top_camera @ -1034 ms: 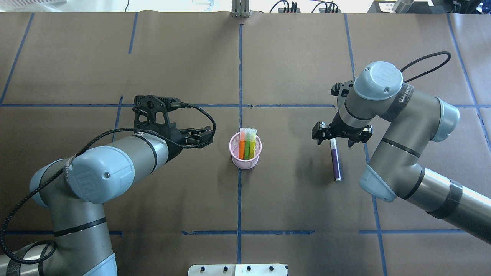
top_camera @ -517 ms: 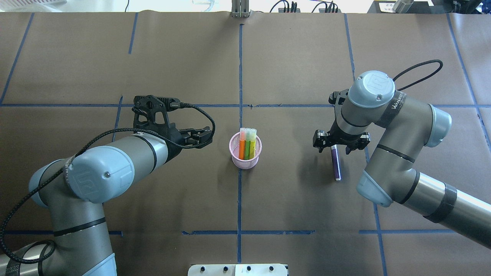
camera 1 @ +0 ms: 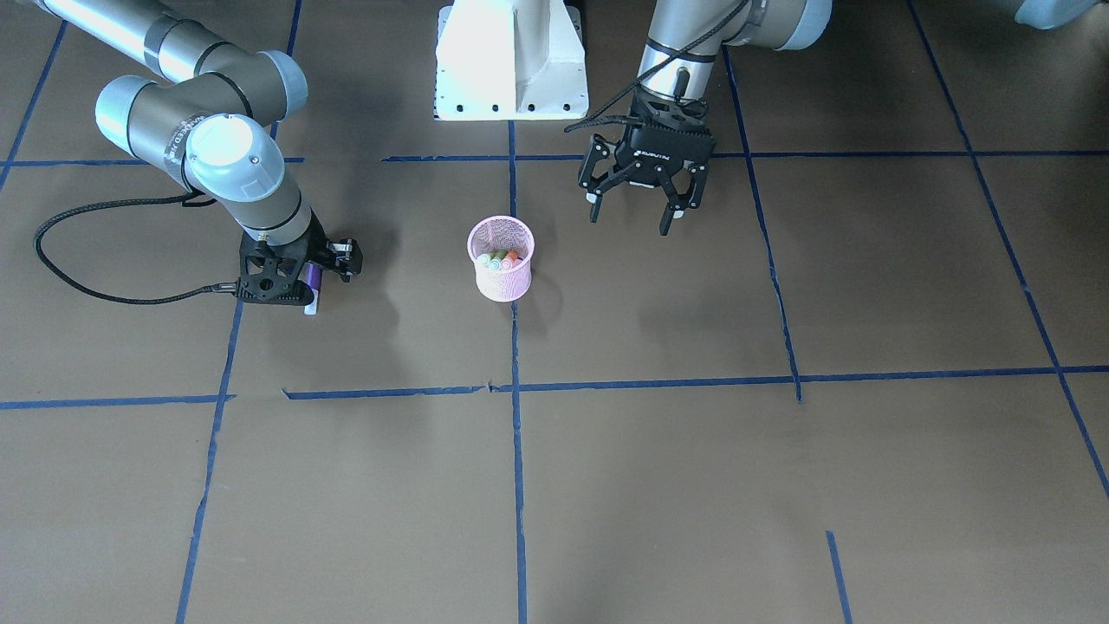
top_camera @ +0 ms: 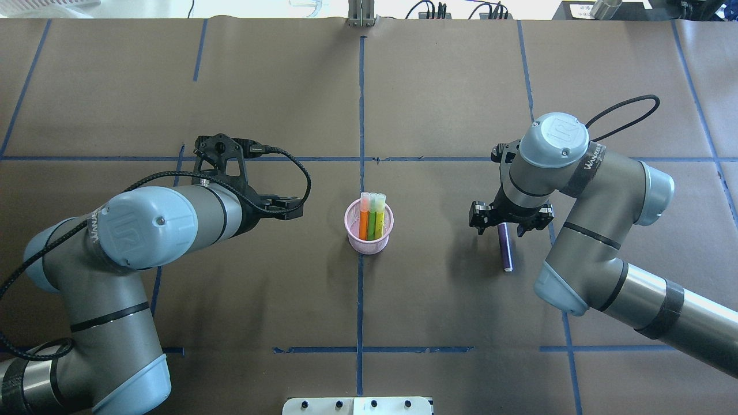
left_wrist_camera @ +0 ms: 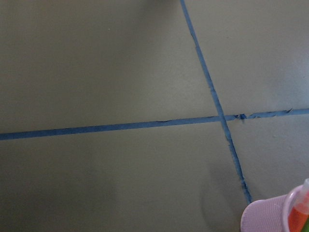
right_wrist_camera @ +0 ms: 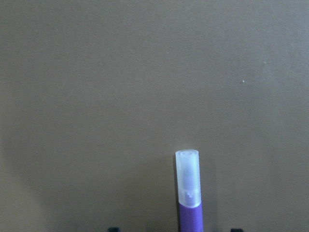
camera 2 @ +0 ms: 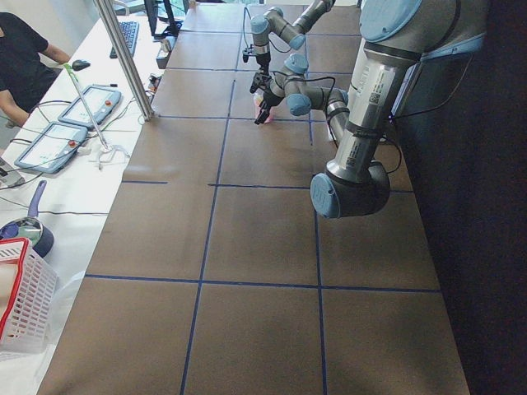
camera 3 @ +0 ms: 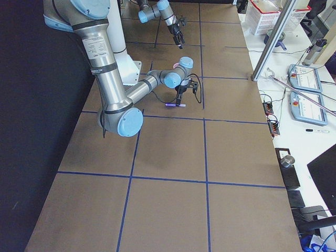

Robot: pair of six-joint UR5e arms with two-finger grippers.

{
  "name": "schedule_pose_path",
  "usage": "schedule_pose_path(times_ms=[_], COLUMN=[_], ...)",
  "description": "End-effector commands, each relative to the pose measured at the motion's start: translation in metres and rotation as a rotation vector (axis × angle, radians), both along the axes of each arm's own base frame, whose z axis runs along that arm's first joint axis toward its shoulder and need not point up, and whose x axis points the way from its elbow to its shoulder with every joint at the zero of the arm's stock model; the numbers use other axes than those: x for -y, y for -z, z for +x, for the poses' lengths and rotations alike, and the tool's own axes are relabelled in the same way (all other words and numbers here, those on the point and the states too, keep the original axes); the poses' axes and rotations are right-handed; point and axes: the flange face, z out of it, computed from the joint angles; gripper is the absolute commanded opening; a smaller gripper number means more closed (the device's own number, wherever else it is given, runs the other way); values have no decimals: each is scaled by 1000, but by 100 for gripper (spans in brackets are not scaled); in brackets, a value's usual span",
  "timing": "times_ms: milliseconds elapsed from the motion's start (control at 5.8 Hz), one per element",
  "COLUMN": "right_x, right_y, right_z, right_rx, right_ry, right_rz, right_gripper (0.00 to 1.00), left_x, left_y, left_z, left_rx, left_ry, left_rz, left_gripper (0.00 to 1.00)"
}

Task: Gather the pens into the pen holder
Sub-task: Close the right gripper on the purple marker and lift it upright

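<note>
The pink mesh pen holder stands upright at the table's middle, with the orange pen and the green pen standing in it. The purple pen lies flat on the table to its right, pale cap pointing away from the robot. My right gripper is open and low over the pen's cap half. The right wrist view shows the purple pen centred between the two fingertips, neither touching it. My left gripper hangs open and empty, left of the holder and above the table.
Blue tape lines cross the brown table. The white robot base sits at the near edge. A side bench with teach pendants, a white basket and a seated person lies beyond the far edge.
My right gripper has come down and slightly back along the purple pen, covering more of it. My left arm has drawn back to the left, away from the holder.
</note>
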Motion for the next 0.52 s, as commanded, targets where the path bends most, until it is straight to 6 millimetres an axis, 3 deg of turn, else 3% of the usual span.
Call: schedule_pose_path(times_ms=[0, 172, 345], right_x=[-1, -1, -1], right_y=[-7, -8, -8], right_z=[-3, -4, -5], right_rx=[-12, -15, -15], right_ry=[3, 5, 5], right_rz=[-8, -10, -10], right_gripper=[70, 66, 53], left_x=[2, 3, 1], left_y=[-5, -6, -15], left_z=[0, 1, 0], left_rx=[21, 33, 45], left_ry=[-9, -18, -19], left_rz=[-19, -13, -19], left_gripper=[100, 99, 99])
